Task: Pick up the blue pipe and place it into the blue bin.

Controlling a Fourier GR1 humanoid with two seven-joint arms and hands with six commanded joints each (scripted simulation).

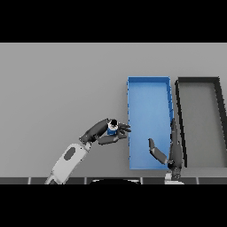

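A short blue pipe [112,129] with a dark end stands between the fingers and thumb of my left hand [101,132], which is shut on it just left of the blue bin's near-left wall. The blue bin [149,84] lies lengthwise at centre right, and nothing lies inside it except my right hand. My right hand [174,151] rests over the bin's near right corner with straight fingers pointing away from me and the thumb spread left over the bin floor.
A dark grey bin [198,80] of about the same size stands directly right of the blue bin, its left wall just short of the blue one. The grey table [62,84] stretches to the left and far side.
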